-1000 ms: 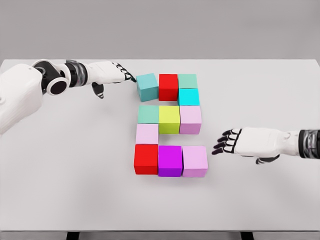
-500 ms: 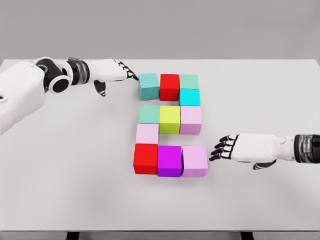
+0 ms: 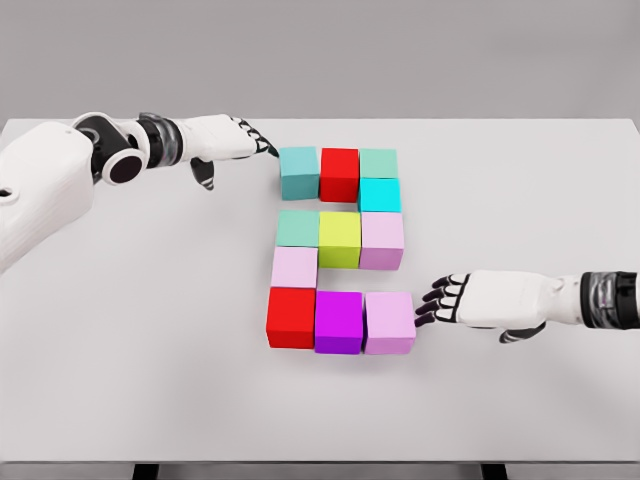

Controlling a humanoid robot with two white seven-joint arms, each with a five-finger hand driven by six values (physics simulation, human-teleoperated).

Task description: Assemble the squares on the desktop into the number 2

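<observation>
Coloured cubes lie on the white table point(image 3: 150, 330) in the shape of a 2. The top row is a teal cube point(image 3: 298, 172), a red cube point(image 3: 339, 173) and a pale green cube point(image 3: 377, 163), with a cyan cube point(image 3: 379, 195) below it. The middle row is a mint cube point(image 3: 297, 229), a yellow-green cube point(image 3: 339, 239) and a lilac cube point(image 3: 381, 240). A pale pink cube point(image 3: 294, 267) links to the bottom row: red cube point(image 3: 291, 318), magenta cube point(image 3: 339, 322), light pink cube point(image 3: 389, 322). My left hand point(image 3: 262, 147) touches the teal cube's left side, open. My right hand point(image 3: 432, 303) is open, fingertips at the light pink cube's right side.
The table's front edge point(image 3: 320, 461) runs along the bottom of the view. A grey wall point(image 3: 320, 55) stands behind the table.
My right hand has slid left until its fingertips reach the light pink cube. The left hand has nudged the teal cube slightly right, against the red one.
</observation>
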